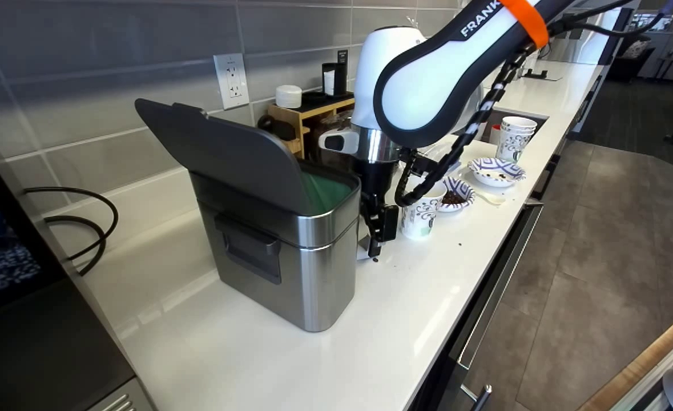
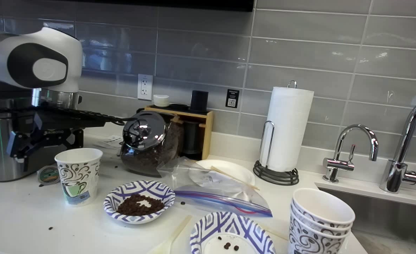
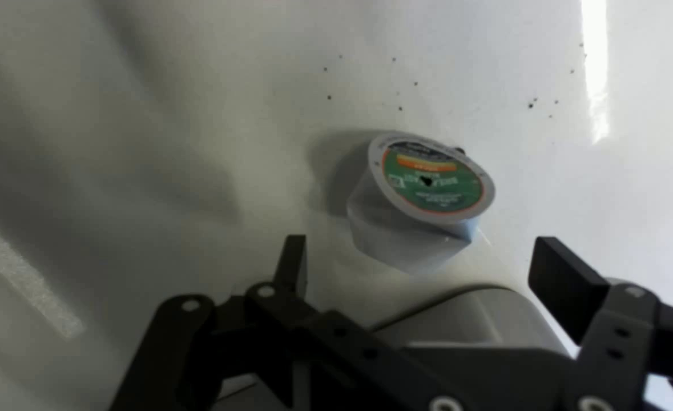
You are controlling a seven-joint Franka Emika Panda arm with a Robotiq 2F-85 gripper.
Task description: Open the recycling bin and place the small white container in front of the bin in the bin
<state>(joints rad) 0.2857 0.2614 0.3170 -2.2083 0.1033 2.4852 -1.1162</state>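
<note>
Wrist view: white container (green-labelled).

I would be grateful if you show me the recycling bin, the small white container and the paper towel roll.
Recycling bin (image 1: 291,268): in an exterior view, on its steel side wall.
Small white container (image 3: 424,197): in the wrist view, on its printed lid.
Paper towel roll (image 2: 288,128): in an exterior view, on the paper's middle.

You read "FRANK" on the arm and "ROBOTIQ" on the gripper, unclear print on the white container and wall sign.
</note>
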